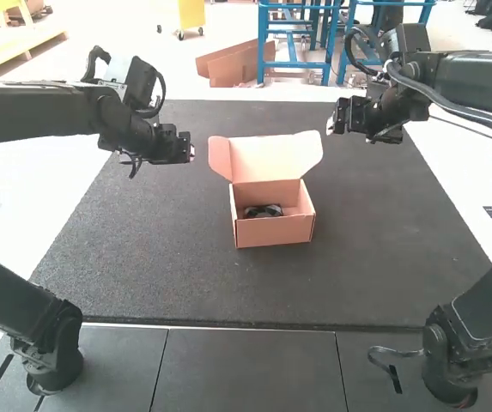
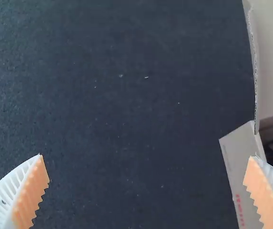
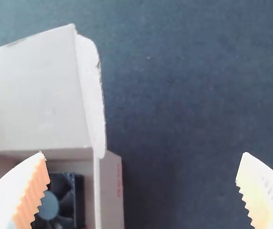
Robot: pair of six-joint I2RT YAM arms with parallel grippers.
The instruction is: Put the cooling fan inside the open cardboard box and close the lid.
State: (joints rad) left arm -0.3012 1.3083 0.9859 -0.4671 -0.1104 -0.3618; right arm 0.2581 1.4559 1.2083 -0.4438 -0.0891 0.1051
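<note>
While cooling fan (image 1: 263,210) is lying in box (image 1: 273,228), left tool (image 1: 187,153) and right tool (image 1: 333,118) — both gaping — are flanking upright lid (image 1: 267,159) mid-frame.

A: What is counted here?
B: One cardboard box (image 1: 276,230) and one cooling fan (image 1: 264,210) are counted.
A: And pincers?
B: Two are counted: the left pincer (image 1: 187,152) and the right pincer (image 1: 333,118). One dark mat (image 1: 142,240) is counted.

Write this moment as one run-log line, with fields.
fan: inside box | lid: open, upright | left tool: open, left of lid | right tool: open, right of lid
</note>
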